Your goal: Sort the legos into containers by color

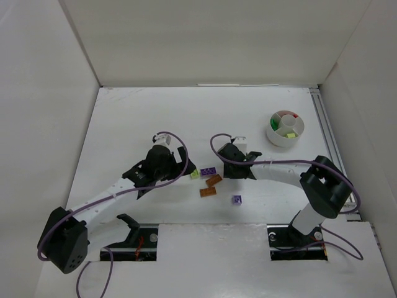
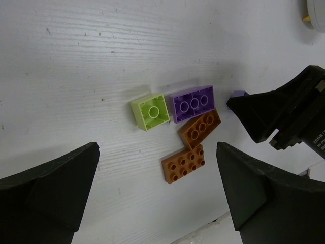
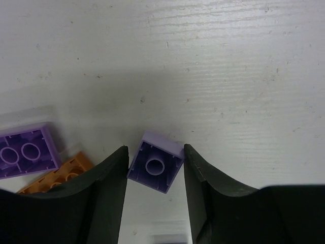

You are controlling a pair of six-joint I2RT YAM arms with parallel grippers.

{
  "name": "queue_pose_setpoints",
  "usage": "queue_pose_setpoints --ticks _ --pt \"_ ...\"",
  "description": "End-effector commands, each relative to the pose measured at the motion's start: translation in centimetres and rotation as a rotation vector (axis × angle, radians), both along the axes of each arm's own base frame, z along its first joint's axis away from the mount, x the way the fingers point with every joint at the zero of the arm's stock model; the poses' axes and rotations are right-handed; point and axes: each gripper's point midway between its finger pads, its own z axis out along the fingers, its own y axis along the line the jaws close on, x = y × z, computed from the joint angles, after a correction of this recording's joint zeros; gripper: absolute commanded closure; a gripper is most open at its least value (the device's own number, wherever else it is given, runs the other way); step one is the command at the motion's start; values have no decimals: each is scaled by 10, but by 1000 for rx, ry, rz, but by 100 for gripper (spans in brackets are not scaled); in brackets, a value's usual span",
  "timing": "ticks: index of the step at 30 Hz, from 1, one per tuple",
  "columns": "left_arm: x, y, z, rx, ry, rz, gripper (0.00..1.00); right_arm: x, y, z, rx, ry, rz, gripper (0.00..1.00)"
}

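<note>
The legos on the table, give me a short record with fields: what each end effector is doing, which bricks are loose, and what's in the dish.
Left end effector: open above the loose bricks, holding nothing
Right end effector: shut on a small purple brick
Loose cluster: pale green brick, long purple brick, orange bricks, two of them, all lying close together
Set apart: second small purple brick, nearer the arm bases
Dish: red, green and yellow-green pieces inside
</note>
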Motion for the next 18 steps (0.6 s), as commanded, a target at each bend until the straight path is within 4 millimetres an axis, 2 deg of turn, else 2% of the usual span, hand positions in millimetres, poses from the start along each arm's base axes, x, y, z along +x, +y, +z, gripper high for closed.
queue_pose_setpoints --ticks 1,4,7,8,11,12,13,14,15,16,18 --pt "1 -3 9 -20 -44 -15 1 6 3 21 16 -53 -8 71" --pt "2 -5 8 -25 -41 -22 1 14 -9 37 12 -87 -7 71" --pt "2 -7 7 -30 -38 -29 1 27 -36 57 2 -130 -28 73" --pt "2 -6 7 -24 -42 -35 1 36 -51 65 -4 -153 -66 73" --pt "5 -9 9 -17 -47 -41 1 48 -84 95 4 -221 -94 73" --pt "10 -10 18 -18 -72 -39 1 56 -108 103 1 -238 -145 73" --pt "13 -11 17 -4 -73 -49 1 60 -121 119 -4 -282 -139 73" --pt "16 -11 19 10 -79 -45 1 62 -130 125 2 -292 -145 73" --pt "20 -13 23 11 -89 -50 1 66 -154 130 -10 -303 -190 73" --pt "27 -18 32 8 -94 -50 1 70 -166 147 -21 -340 -192 73" --pt "35 -25 42 26 -118 -86 1 77 -188 158 -44 -360 -227 71"
